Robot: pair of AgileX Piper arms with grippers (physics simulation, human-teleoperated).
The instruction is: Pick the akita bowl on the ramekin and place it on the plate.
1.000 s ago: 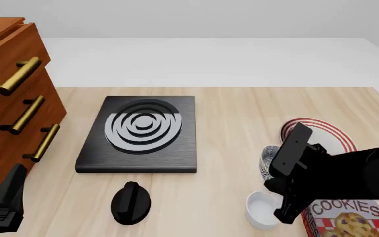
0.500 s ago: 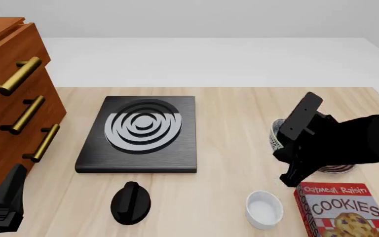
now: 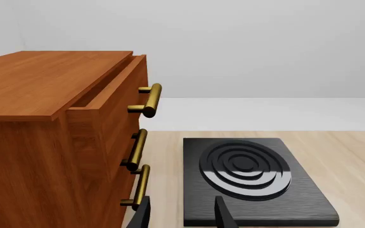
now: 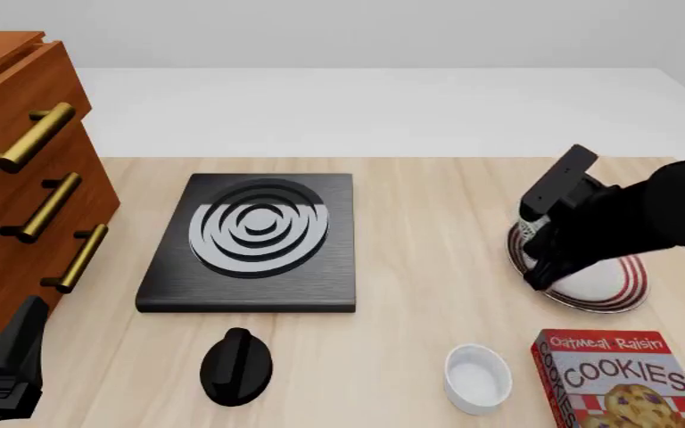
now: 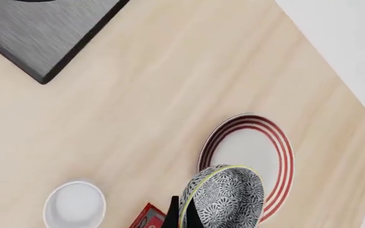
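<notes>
wall: plain grey | table (image 4: 438,196): light wood | dresser (image 3: 55,142): brown, brass handles

One akita bowl (image 5: 224,199), one ramekin (image 4: 477,378), one plate (image 4: 610,283), one cookie box (image 4: 616,379).

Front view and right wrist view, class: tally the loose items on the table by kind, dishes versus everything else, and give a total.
Dishes: 3: akita bowl, ramekin, plate
Cooking gear: 2: stove burner, black knob
Food boxes: 1: cookie box
Total: 6
</notes>
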